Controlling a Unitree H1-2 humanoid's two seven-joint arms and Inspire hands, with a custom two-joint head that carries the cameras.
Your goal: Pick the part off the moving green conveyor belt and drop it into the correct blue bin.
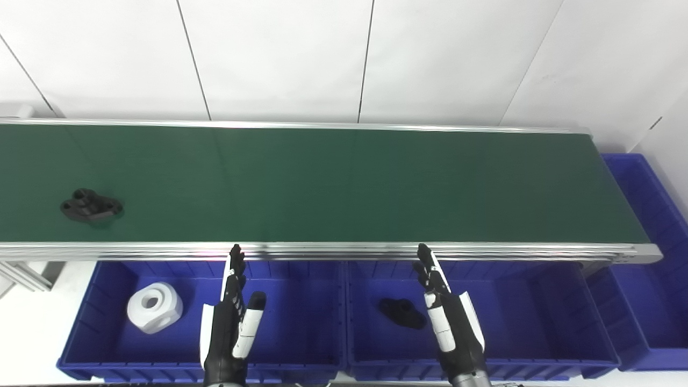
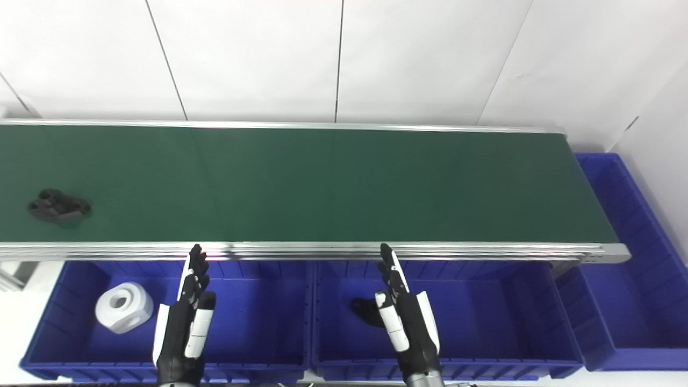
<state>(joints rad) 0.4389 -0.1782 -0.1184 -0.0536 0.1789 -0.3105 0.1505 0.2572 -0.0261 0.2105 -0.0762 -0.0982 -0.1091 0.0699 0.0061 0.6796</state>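
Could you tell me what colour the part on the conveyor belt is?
Black; the part shows best in the left eye view.

We've got the long green conveyor belt running left-right at the back, with the black flanged plastic part on it near the left end. Three blue plastic bins: left bin and middle bin side by side in front of the belt, third bin off its right end. White round plastic part lies in the left bin, second black part in the middle one; left hand is over the left bin, right hand over the middle.
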